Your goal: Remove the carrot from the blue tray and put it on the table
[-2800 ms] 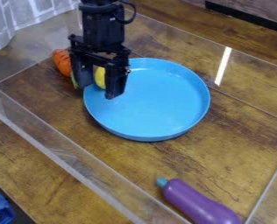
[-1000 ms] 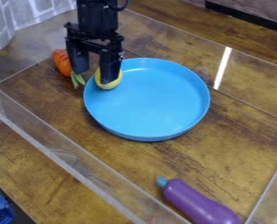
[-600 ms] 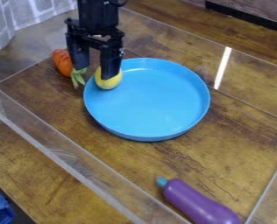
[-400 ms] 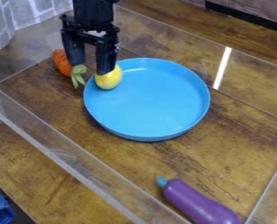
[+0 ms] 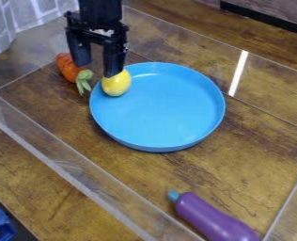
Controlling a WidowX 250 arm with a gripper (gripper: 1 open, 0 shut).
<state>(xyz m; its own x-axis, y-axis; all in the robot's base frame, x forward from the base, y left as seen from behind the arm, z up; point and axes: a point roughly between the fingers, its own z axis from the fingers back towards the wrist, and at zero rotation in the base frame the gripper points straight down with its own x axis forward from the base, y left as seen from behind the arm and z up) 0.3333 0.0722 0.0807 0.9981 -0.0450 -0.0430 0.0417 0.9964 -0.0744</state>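
1. Hand (image 5: 99,64) has lifted and backed off toward the top of the view since the earliest frame; carrot (image 5: 72,69) and lemon (image 5: 116,84) show more fully, while the blue tray (image 5: 158,111) looks unmoved.
2. Hand state: fingers spread wide, nothing held between them.
3. Carrot location: on the tabletop (image 5: 48,105), just outside the tray's rim on the lemon's side. Judgement: the placement looks done; the step in hand is a clean retreat.
4. Doing it well: keep the fingers wide and go up first, sideways only once the tips are above both carrot and lemon. Closing early could pinch or drag the carrot. A sideways sweep could nudge it back against the tray, or roll the lemon.
5. Watch the clear wall on the carrot's side; the arm should leave it some room.
6. Carrot looks: small, orange, tapered, dark ridge lines across the body, green leafy top pointing toward the tray. It lies on its side, partly hidden by a finger. Whether the leaves touch the rim can't be told from this view.
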